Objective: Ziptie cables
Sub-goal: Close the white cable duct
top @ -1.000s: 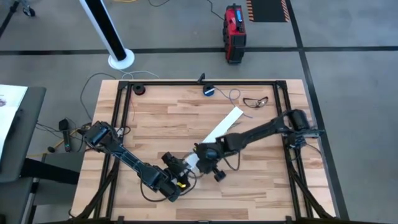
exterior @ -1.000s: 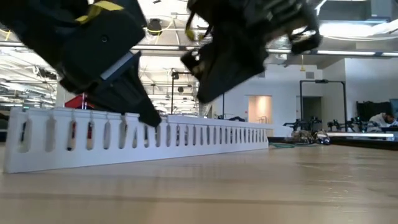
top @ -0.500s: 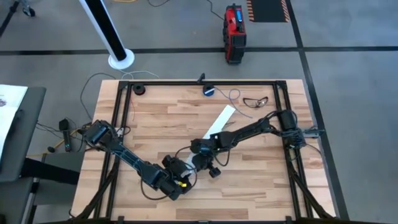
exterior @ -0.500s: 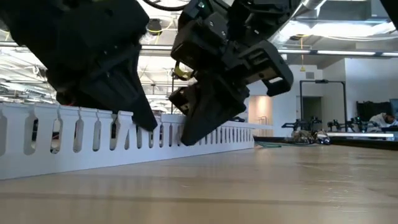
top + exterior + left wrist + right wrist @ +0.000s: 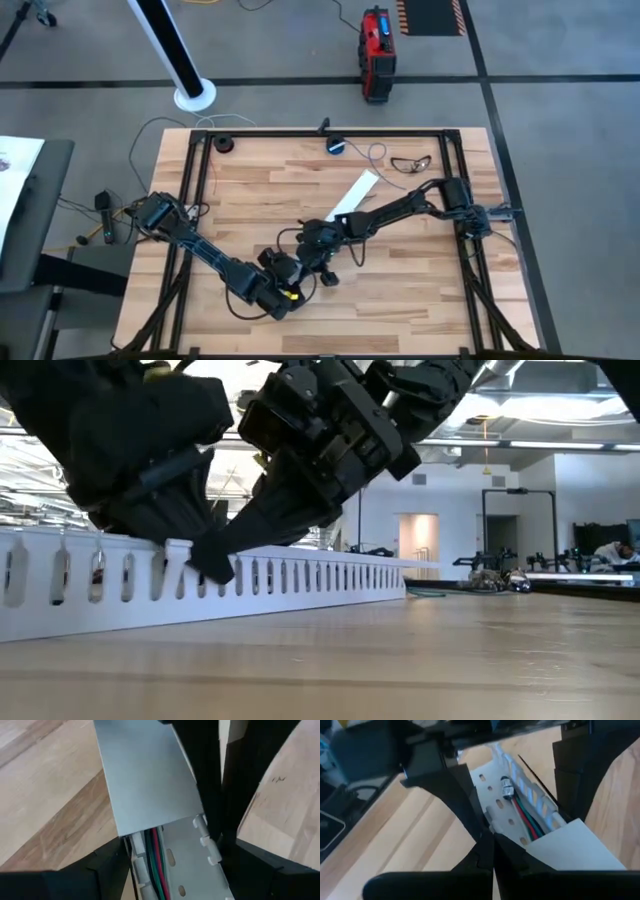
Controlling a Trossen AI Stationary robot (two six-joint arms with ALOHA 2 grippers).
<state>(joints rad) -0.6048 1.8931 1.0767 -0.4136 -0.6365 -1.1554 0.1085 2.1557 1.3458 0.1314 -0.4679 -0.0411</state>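
Observation:
A long white slotted duct [image 5: 348, 195] lies slantwise on the wooden table, its near end between my two grippers. Red, green and dark wires [image 5: 152, 865] lie inside it, and a flat white cover [image 5: 145, 780] closes the part beyond them. My left gripper [image 5: 292, 268] straddles the duct's near end. My right gripper [image 5: 314, 250] reaches in from the far right, fingers close together at one long side of the duct. A pair of safety glasses [image 5: 410, 162] lies loose at the table's far right. My left gripper has the duct's near end [image 5: 180, 870] between its two fingers, one on each slotted side wall, and comes from above, slanting from the near left. The duct's bottom stays on the table. My right gripper's fingers [image 5: 205, 775] stand close together at the duct's long side, beside the cover's edge [image 5: 192, 795]. They slant down from the far right. Whether they pinch the cover's lip or the slotted wall cannot be told.
A small round blue-black device [image 5: 336, 146] with a pale cord sits at the far edge. A dark knob [image 5: 222, 144] is at the far left corner. Bare wood lies to the near right and the far left.
My right gripper has moved toward the table's near left, along the duct and up to my left gripper. The white duct has slid lengthwise the same way, staying flat on the table.

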